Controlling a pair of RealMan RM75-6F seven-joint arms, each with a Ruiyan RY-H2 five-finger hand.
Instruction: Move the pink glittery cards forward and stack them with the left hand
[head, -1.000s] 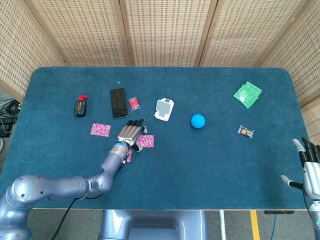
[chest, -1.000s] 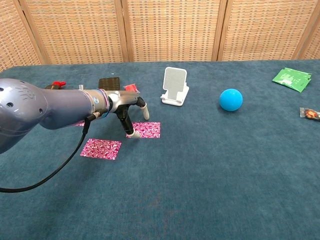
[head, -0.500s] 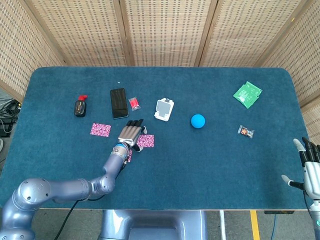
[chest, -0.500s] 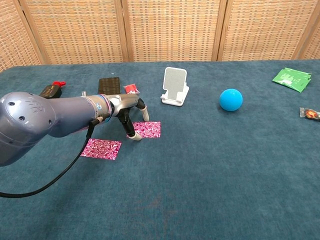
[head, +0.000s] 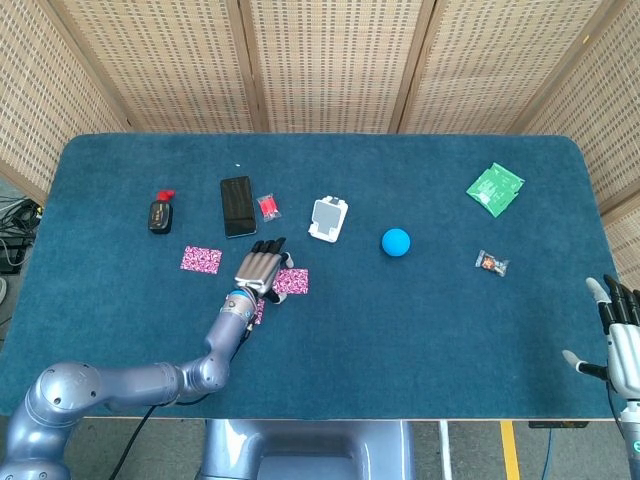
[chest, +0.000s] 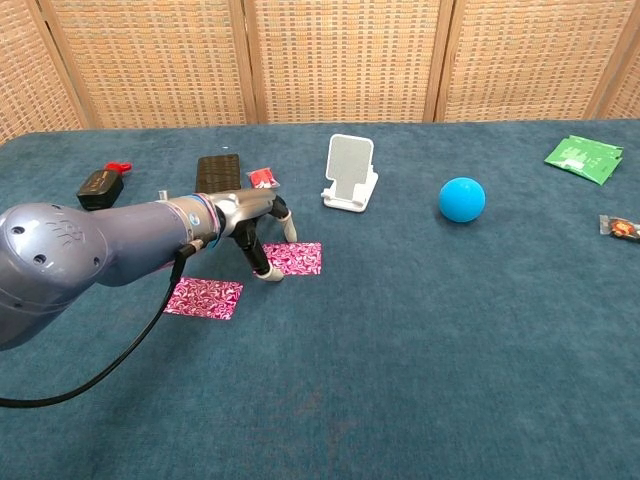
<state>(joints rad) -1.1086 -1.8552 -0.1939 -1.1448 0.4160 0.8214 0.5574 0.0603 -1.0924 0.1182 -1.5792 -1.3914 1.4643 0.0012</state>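
At the lower left of both views the left arm (chest: 95, 255) is a smooth blue-grey metallic shell built from rounded joint housings, with a black cable (chest: 120, 355) looping beneath it and a thin coloured band at the wrist (blue and pinkish). The left hand (head: 259, 268) is silver-grey with dark fingers and pale tips. At the lower right edge of the head view, the right hand (head: 618, 340) shows dark fingers with pale tips.

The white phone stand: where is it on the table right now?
In the head view the white phone stand sits near the table's middle, between the small red packet to its left and the blue ball to its right.
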